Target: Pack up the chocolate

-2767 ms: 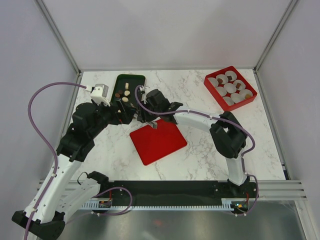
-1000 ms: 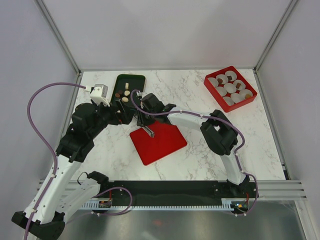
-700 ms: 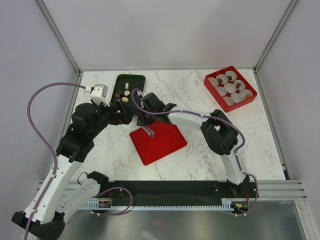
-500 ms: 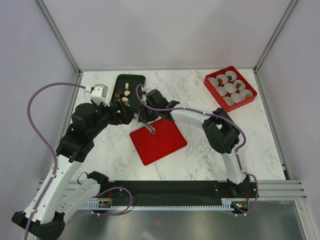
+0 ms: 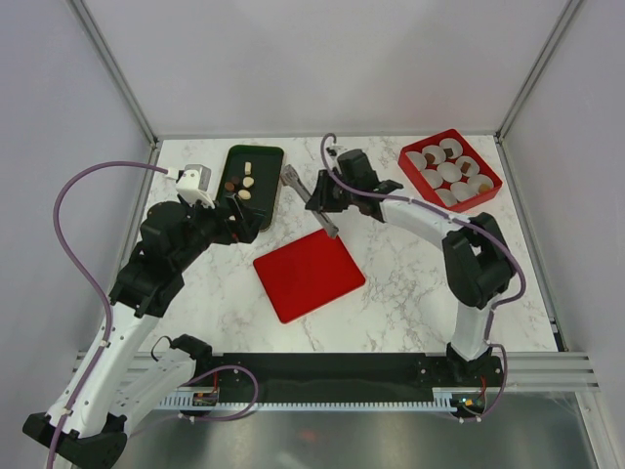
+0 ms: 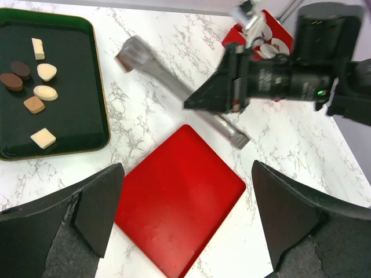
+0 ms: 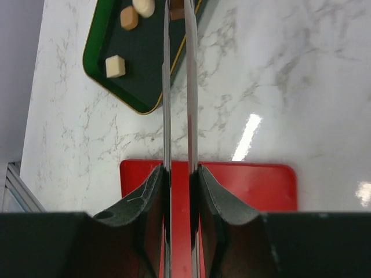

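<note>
Several small chocolates [image 5: 244, 186] in brown, dark brown and cream lie in the green tray [image 5: 269, 161] at the back left; they also show in the left wrist view as chocolates [image 6: 36, 75]. My right gripper [image 5: 327, 198] is shut on thin metal tongs [image 5: 293, 179], held above the marble just right of the tray. In the right wrist view the tongs [image 7: 167, 87] run forward between the fingers [image 7: 217, 194]. A brown bit shows between the blades at the top edge; I cannot tell whether it is held. My left gripper [image 6: 185, 214] hangs open by the tray's near right corner.
A red box [image 5: 485, 181] with white pleated paper cups [image 5: 449, 172] stands at the back right. The flat red lid [image 5: 309, 274] lies mid-table. The left arm's body hangs over the tray's near edge. Frame posts and walls close the table.
My right arm has lifted the tongs away from the lid's far corner and swung them right and toward the back. The left arm has stayed where it was, open.
</note>
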`<state>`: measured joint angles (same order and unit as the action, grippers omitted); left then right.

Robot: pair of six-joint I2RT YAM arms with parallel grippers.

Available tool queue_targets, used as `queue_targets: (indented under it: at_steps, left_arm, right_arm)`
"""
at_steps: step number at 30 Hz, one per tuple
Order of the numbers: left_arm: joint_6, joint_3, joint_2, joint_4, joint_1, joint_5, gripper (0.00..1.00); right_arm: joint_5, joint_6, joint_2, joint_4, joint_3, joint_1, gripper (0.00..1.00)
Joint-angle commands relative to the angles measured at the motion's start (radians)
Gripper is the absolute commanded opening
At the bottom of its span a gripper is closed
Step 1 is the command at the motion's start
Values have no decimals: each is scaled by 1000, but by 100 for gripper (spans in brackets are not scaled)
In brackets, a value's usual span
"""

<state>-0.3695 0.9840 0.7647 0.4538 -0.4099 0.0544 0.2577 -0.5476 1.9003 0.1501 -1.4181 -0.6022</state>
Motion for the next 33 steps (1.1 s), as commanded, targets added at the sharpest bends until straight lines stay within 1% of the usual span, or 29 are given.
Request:
queue_targets:
  at_steps: [1, 7, 8, 12, 13, 14, 17, 20, 24, 33]
  left_arm:
    - [-16, 1, -7, -46, 5, -2, 100]
    - [-16, 1, -5, -46, 5, -4, 100]
    - [-16, 1, -8, -46, 5, -4, 100]
    - [-16, -1, -7, -46, 5, -2, 100]
    - [-16, 1, -5, -46, 5, -2, 100]
    - [-16, -1, -4, -46, 5, -1, 100]
    - [-17, 1, 1, -47, 5, 4, 100]
    - [-17, -1, 2, -46, 5, 2, 100]
    - [-16, -1, 4, -46, 5, -1, 100]
    - [-16, -1, 7, -46, 5, 1, 100]
  right_arm:
    - [5, 0, -148, -43, 62, 97, 28]
    - [-31, 35, -285, 19, 159, 290, 28]
    - [-40, 40, -299, 28, 169, 342, 28]
    - [-130, 77, -356, 91, 203, 461, 28]
    - [-173, 84, -372, 101, 211, 485, 28]
    - [-196, 90, -380, 114, 211, 530, 28]
    - [-289, 103, -382, 172, 202, 596, 28]
    - [-279, 100, -357, 192, 200, 674, 28]
    - [-270, 97, -327, 200, 209, 713, 29]
    - [-261, 95, -308, 197, 206, 740, 31]
